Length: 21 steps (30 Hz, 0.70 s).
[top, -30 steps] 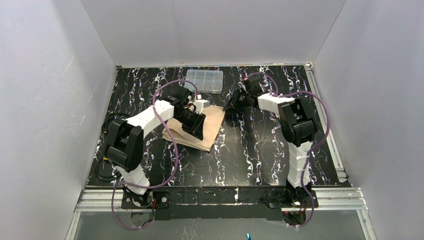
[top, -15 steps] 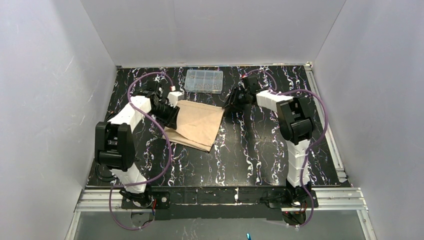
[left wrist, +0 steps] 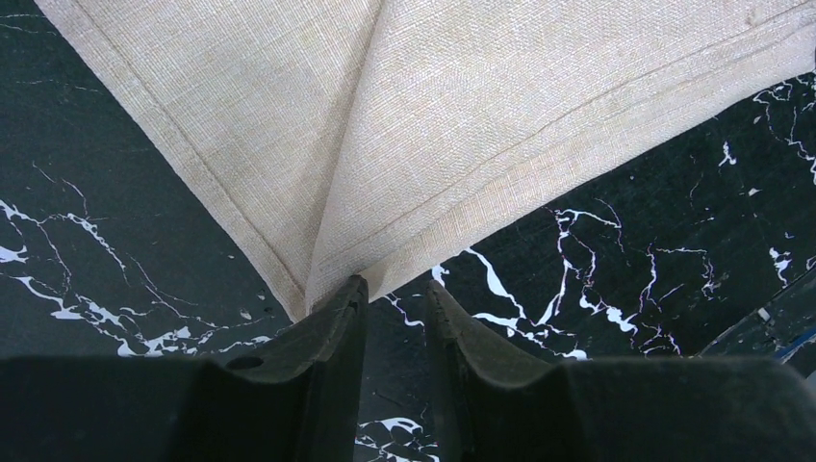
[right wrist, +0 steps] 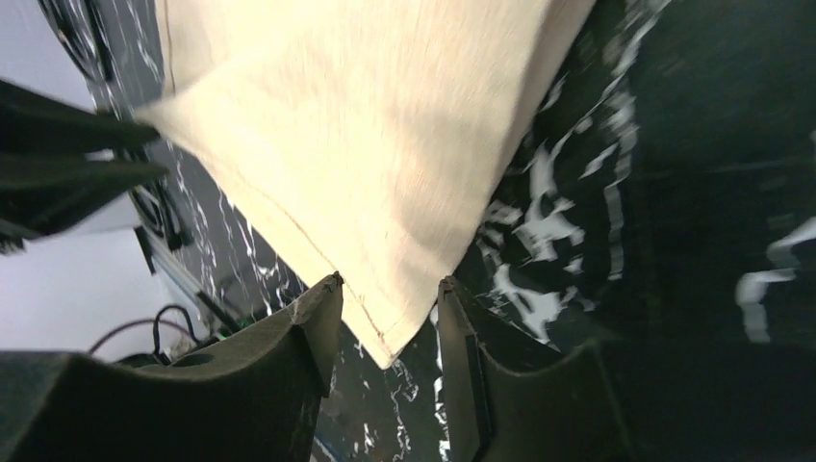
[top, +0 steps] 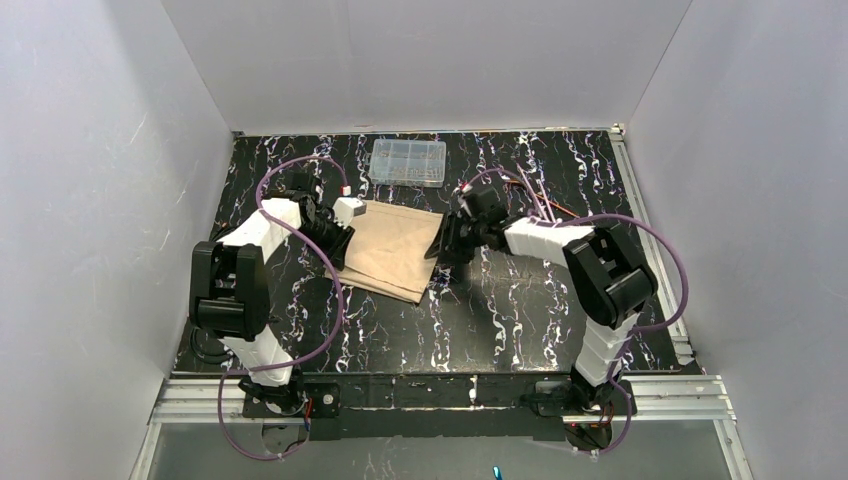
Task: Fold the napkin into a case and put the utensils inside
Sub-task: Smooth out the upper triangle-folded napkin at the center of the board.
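The beige-tan napkin (top: 392, 250) lies folded flat on the black marbled table, left of centre. My left gripper (top: 338, 236) sits low at its left edge. In the left wrist view the jaws (left wrist: 395, 289) stand narrowly open with only table between them, and a folded napkin (left wrist: 433, 115) corner touches the left fingertip. My right gripper (top: 446, 246) is at the middle of the napkin's right edge. It is open (right wrist: 388, 281), and nothing lies between its fingers. Thin copper-coloured utensils (top: 540, 196) lie behind the right arm.
A clear plastic compartment box (top: 408, 162) stands at the back, just beyond the napkin. Purple cables loop over both arms. White walls close in the table on three sides, and a metal rail (top: 660, 260) runs along the right edge.
My left arm has swung left off the napkin to its left edge. My right arm came forward and left to the middle of the napkin's right edge, uncovering the utensils, and its jaws widened.
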{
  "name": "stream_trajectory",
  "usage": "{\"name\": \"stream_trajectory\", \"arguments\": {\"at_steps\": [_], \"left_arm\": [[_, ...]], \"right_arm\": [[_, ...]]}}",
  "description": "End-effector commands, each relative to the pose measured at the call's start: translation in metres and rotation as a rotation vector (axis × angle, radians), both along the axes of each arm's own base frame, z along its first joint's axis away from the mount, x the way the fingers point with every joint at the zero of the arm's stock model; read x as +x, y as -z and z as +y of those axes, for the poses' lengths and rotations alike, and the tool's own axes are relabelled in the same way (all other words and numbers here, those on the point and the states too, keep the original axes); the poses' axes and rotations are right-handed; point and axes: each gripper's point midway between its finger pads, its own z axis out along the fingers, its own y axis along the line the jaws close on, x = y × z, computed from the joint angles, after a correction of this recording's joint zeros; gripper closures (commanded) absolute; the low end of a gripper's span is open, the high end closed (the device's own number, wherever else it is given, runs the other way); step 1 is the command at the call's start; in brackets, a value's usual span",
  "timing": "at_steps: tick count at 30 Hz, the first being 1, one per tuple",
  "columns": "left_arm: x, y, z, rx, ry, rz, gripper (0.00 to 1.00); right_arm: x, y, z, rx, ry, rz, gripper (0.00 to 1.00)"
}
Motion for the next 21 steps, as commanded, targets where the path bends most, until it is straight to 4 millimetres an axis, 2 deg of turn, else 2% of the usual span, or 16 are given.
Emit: {"name": "stream_trajectory", "arguments": {"at_steps": [1,9,11,14,17,21], "left_arm": [[-0.003,-0.006,0.004,0.006,0.015,-0.029,0.74],[-0.003,0.002,0.007,0.02,0.008,-0.028,0.74],[-0.004,0.006,0.009,0.025,0.006,-0.024,0.75],[-0.003,0.009,0.01,0.033,0.005,-0.03,0.75],[-0.004,0.012,0.013,0.043,0.012,-0.032,0.75],[-0.005,0.016,0.014,0.05,0.014,-0.027,0.75]], "right_arm": [[-0.021,0.004,0.023,0.055,-0.024,0.028,0.52],[-0.044,0.018,0.037,0.021,-0.06,0.059,0.58],[-0.049,0.023,0.037,0.016,-0.062,0.074,0.61],[-0.056,0.027,0.033,-0.001,-0.068,0.082,0.61],[-0.059,0.021,0.027,-0.017,-0.068,0.065,0.59],[-0.059,0.002,0.037,-0.043,-0.099,-0.002,0.59]]}}
